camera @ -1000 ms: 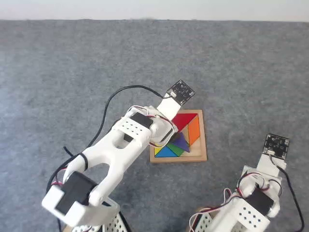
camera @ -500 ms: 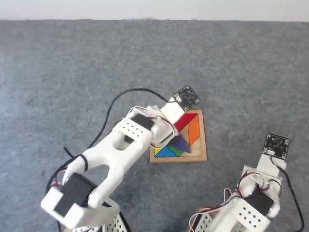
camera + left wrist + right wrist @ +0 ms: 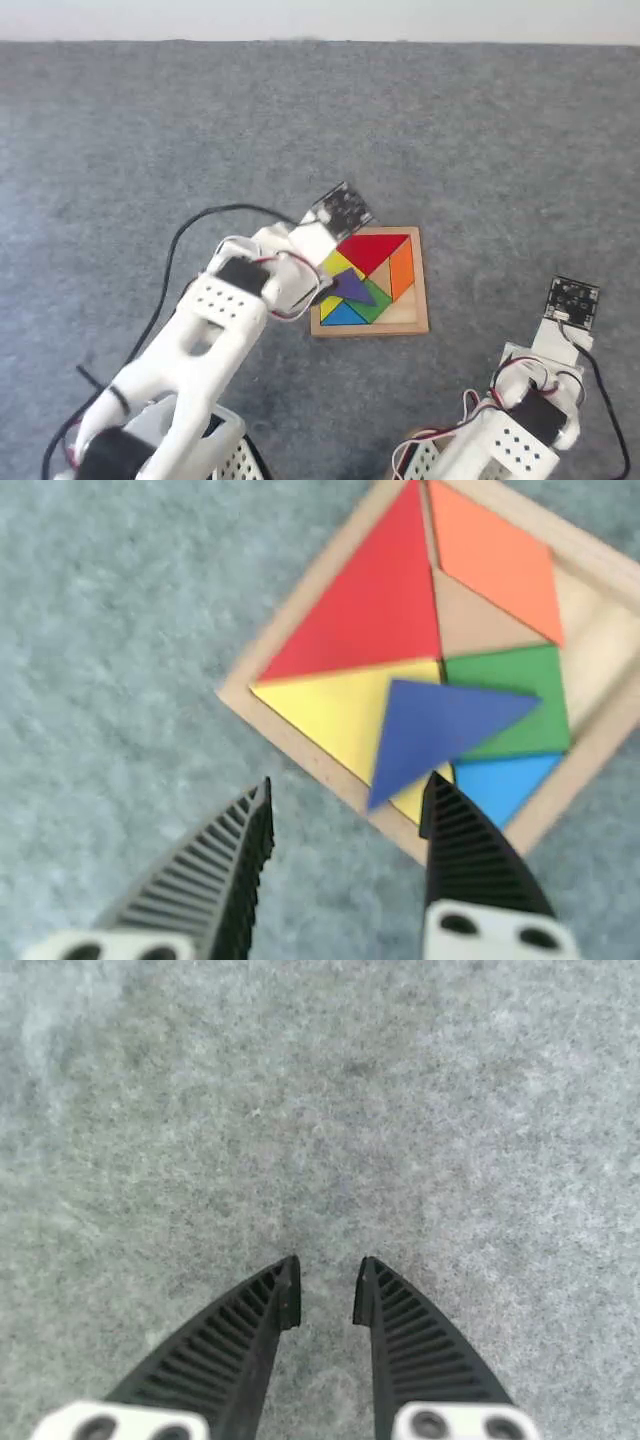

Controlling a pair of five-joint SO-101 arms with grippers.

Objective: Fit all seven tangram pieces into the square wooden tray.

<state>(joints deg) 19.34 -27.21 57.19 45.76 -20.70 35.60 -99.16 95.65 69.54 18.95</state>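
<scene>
Left wrist view looks down on the square wooden tray (image 3: 315, 592), a pale frame with a raised rim lying on grey carpet (image 3: 110, 630). Inside it, a large red triangle (image 3: 385, 600) fills one corner, an orange parallelogram (image 3: 495, 555) sits beside it along the rim, and a large yellow triangle (image 3: 325, 710) lies edge to edge with the red one. A green piece (image 3: 525, 705) and a light blue triangle (image 3: 500, 780) sit along the tray's far side from the red. A dark blue-purple triangle (image 3: 440, 725) lies askew on top of the yellow and green pieces – not seated flat. A tan wedge (image 3: 470, 625) lies between red, orange and green; I cannot tell if it is a piece or bare tray floor.

The left gripper (image 3: 345, 815) hangs with its jaws spread wide and empty – one finger over the carpet just outside the tray, the other above the rim near the purple triangle's tip.

From the high view, the tray (image 3: 420, 322) lies mid-carpet, the left arm (image 3: 230, 300) covering its edge. The right arm (image 3: 520, 420) stands well apart from the tray; its gripper (image 3: 325, 1295) shows a narrow gap between the tips, holding nothing, over carpet. Markings on the black camera boards (image 3: 338, 208) are too small to read.
</scene>
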